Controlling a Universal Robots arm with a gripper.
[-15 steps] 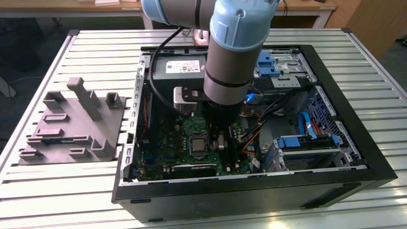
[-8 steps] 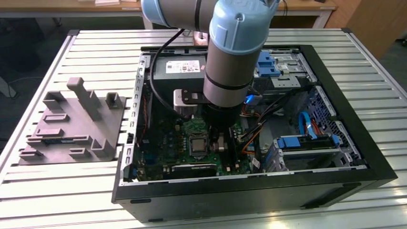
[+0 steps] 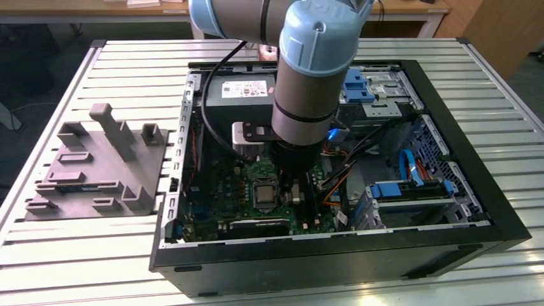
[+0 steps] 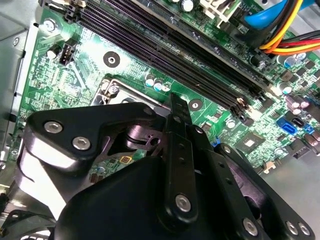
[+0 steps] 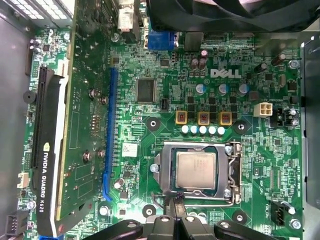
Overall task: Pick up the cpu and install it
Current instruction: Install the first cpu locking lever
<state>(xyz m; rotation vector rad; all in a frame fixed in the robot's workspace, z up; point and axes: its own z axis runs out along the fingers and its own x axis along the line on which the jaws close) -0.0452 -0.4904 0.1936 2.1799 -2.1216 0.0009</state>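
Observation:
The cpu [image 5: 196, 171], a pale silvery square chip, lies flat inside the closed metal socket frame [image 5: 231, 172] on the green motherboard [image 5: 250, 145]. My gripper [image 5: 175, 201] hangs just beside the socket's edge, its black fingers pressed together with nothing between them. In the second wrist view the gripper [image 4: 176, 102] points at the board, and its black body covers most of the socket [image 4: 116, 89]. In the exterior view the arm [image 3: 307, 76] reaches straight down into the open computer case [image 3: 476, 191], over the socket [image 3: 259, 192].
A grey moulded tray [image 3: 93, 166] lies on the slatted table at the exterior view's left. Inside the case are a grey box with a white label [image 3: 242, 95], a graphics card [image 5: 55, 150], memory slots [image 4: 175, 45], coloured cables [image 4: 280, 30] and blue drive brackets [image 3: 408, 190].

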